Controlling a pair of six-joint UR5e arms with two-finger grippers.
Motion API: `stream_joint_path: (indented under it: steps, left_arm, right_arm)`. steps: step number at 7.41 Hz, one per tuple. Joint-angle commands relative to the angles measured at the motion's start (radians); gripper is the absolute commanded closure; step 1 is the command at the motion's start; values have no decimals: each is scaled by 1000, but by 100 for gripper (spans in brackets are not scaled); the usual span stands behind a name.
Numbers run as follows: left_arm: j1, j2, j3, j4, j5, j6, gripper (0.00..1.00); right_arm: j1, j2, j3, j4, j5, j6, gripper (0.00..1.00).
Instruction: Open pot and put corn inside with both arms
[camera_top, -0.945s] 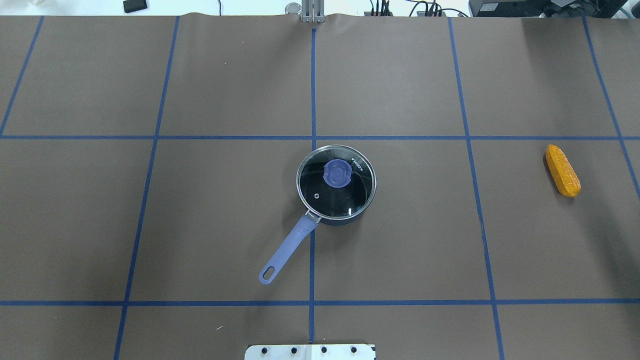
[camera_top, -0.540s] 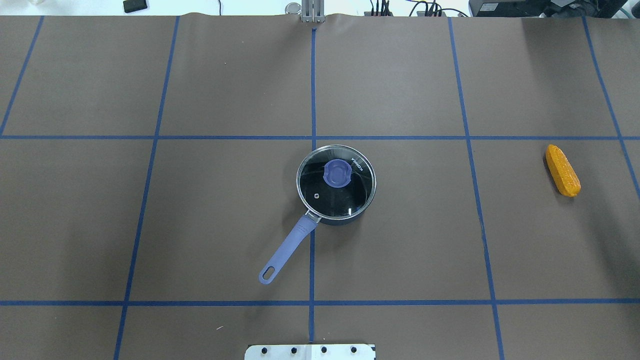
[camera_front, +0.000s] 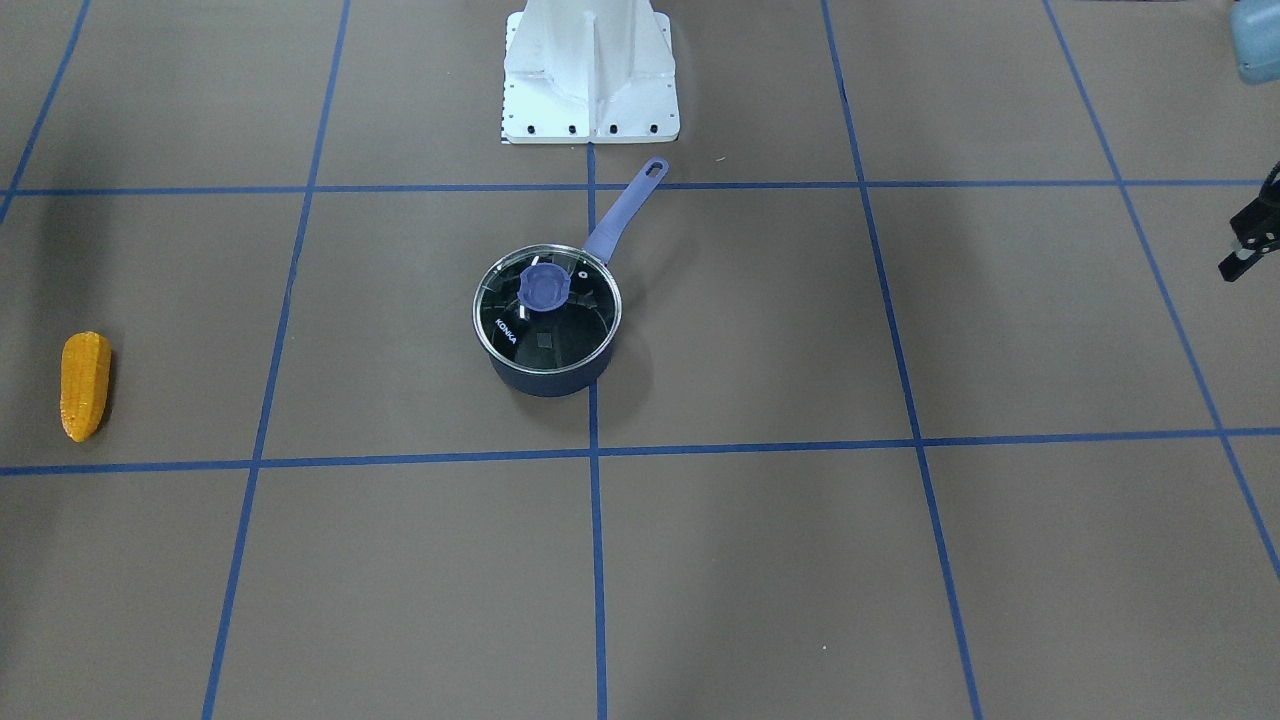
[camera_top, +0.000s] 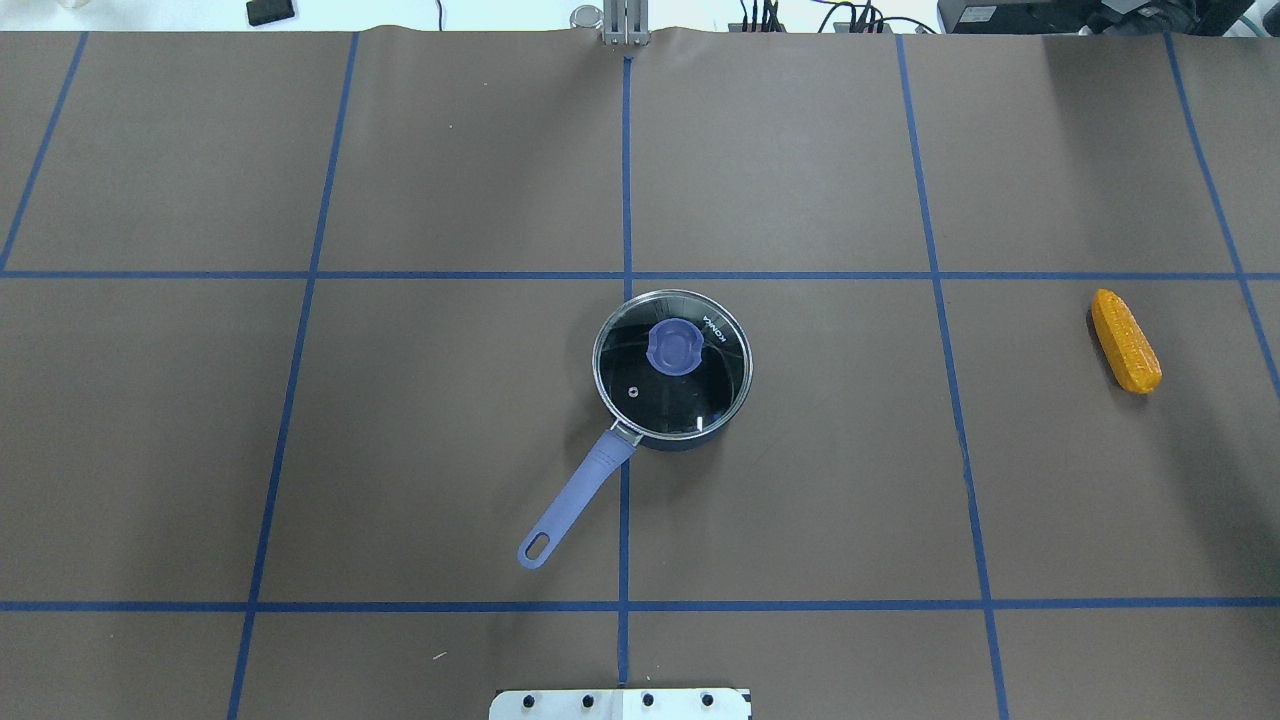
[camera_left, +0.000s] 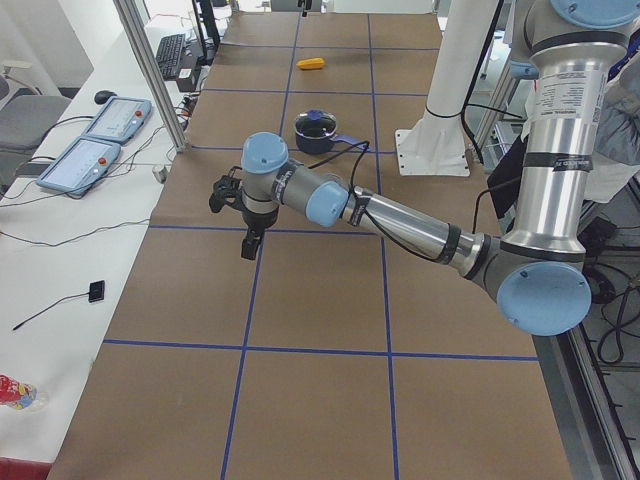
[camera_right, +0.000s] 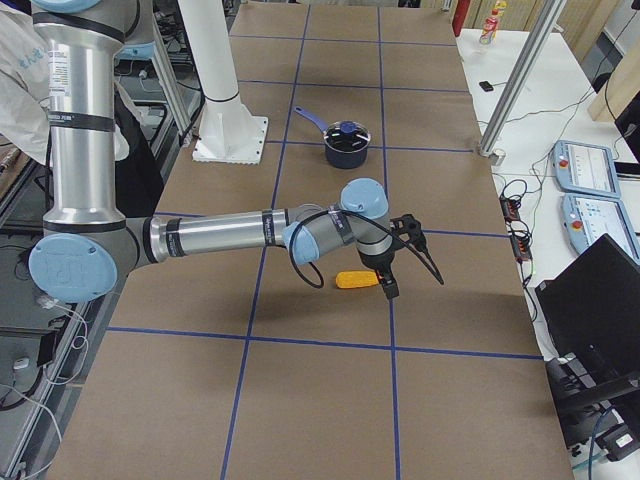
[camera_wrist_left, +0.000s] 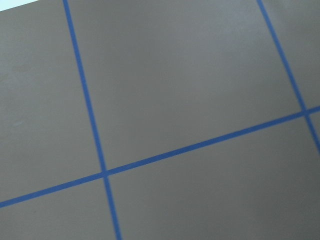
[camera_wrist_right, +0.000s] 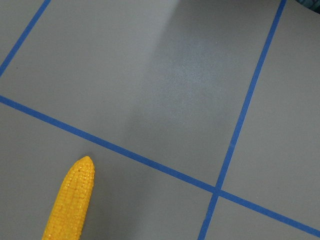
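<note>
Nothing has shifted on the table since the overhead shots a moment ago. The pot sits at the same crossing of blue tape lines, its glass lid on and the blue knob on top. Its handle points toward the robot's white base, just as before. The corn hasn't budged either: it lies flat, well apart from the pot, out on the robot's right.

No arm enters the overhead view. The left tool hangs above bare table far out on the left side. In the front view only a black sliver of it pokes in at the edge, too little to tell whether it is released or clenched. Its wrist camera sees only table and tape.

The right tool hangs well above the table, off to the side of the corn, and covers one end of it in the right side view. Whether this tool is parted or closed cannot be told. The right wrist camera catches the cob's tapered tip, the rest cut off at the bottom edge.
</note>
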Motion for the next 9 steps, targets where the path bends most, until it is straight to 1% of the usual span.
stream_joint_path:
  steps: [1, 2, 3, 4, 5, 6, 7, 8, 9]
  left_arm:
    - [227, -130, -1, 5, 136, -368, 2]
    - [316, -190, 1, 14, 180, -503, 2]
    - [395, -259, 10, 14, 185, -610, 1]
    - [496, -357, 31, 55, 213, -712, 1]
    - [551, -490, 76, 159, 257, -756, 1]
    - [599, -591, 110, 240, 270, -817, 1]
    - [656, -644, 125, 243, 271, -854, 1]
    - [699, -710, 162, 244, 282, -886, 1]
    - [748, -795, 246, 244, 346, -932, 1]
  right_arm:
    - [-12, 1, 2, 1, -1, 22, 0]
    - [-12, 1, 1, 1, -1, 22, 0]
    - [-18, 1, 2, 1, -1, 21, 0]
    - [-23, 1, 2, 1, -1, 22, 0]
    - [-23, 1, 1, 1, -2, 21, 0]
    - [-25, 1, -3, 1, -2, 21, 0]
    - [-26, 1, -4, 1, -2, 22, 0]
    - [-26, 1, -4, 1, -2, 22, 0]
    - [-26, 1, -4, 1, -2, 22, 0]
